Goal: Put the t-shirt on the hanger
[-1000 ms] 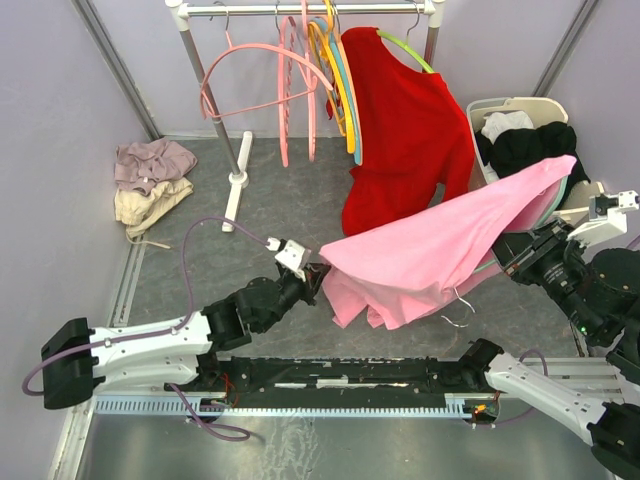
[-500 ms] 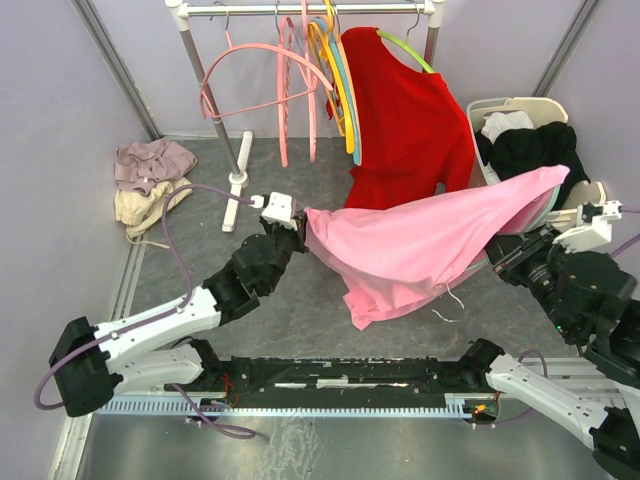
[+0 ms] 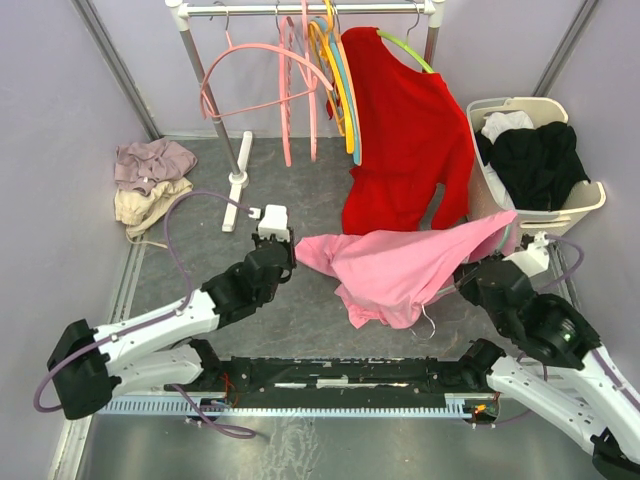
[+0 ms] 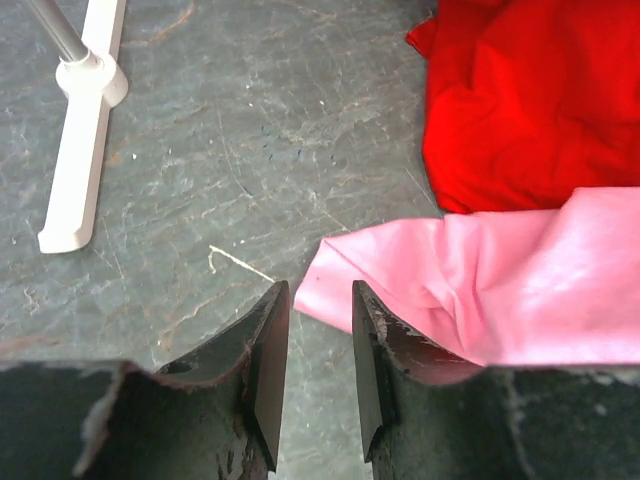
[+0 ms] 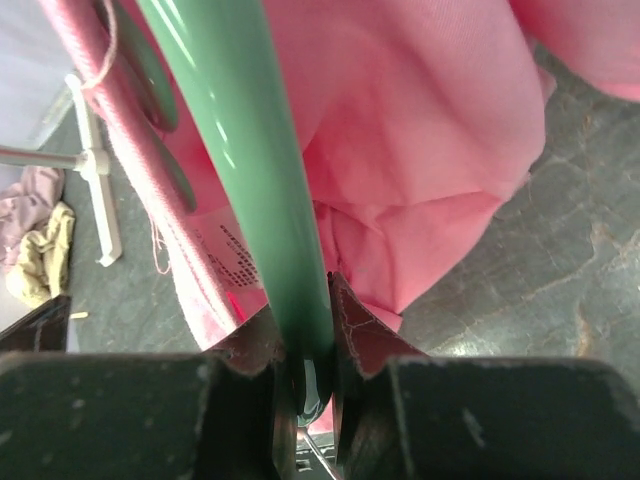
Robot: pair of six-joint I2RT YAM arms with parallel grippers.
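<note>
While the bubblegum-pink cotton t-shirt [image 3: 400, 265] drapes over the thin mint-green plastic hanger [image 5: 250, 150], centre-right of the overhead frame, it looks only partly dressed and still needs straightening. Its long axis runs left-right, with the loose corner pointing left. The right gripper [image 5: 303, 335] pinches the hanger's bar; the left gripper [image 4: 318, 300] stands spread, empty.

One overhead view, two wrist close-ups.
The top camera looks down from above and behind the robot; the left wrist camera faces the grey floor [image 4: 200, 150] and plain pink cotton t-shirt [image 4: 520, 280], the right wrist camera hugs the thin mint-green plastic hanger [image 5: 250, 150]; all three share that t-shirt.
</note>
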